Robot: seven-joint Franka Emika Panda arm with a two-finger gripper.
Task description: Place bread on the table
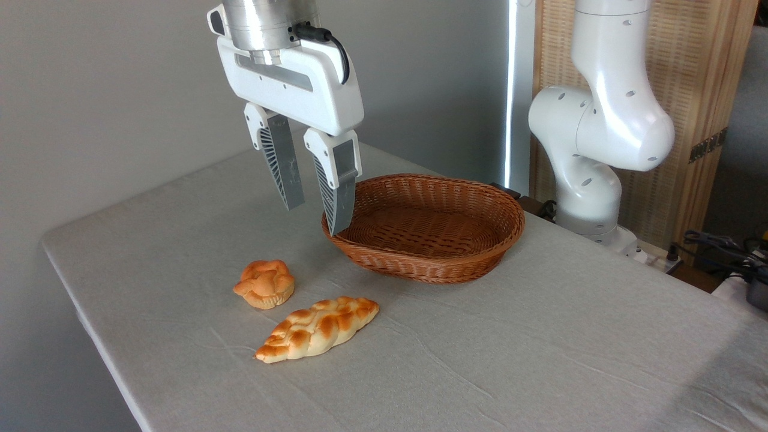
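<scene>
Fixed camera: braided loaf (318, 329) lies flat on the grey-clothed table (540, 348), at 7 o'clock from the empty wicker basket (425, 227); round bun (264, 284) just beside it; gripper (315, 219) hangs above, fingers apart, holding nothing; placement not yet done.

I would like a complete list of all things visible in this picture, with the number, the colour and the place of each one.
long braided loaf: one, pale yellow with orange-brown bumps, lying on the cloth near the front edge.
small round knotted bun: one, orange, on the cloth just left of and behind the loaf, apart from it.
oval wicker basket: one, brown, empty, on the table behind the loaf.
table with light grey cloth: one, grey, fills the lower picture.
cables: dark, at the right edge beyond the table.
robot arm: one, white, at the back right.
gripper: one, white with grey fingers, open, above the table, at the basket's left end.
</scene>
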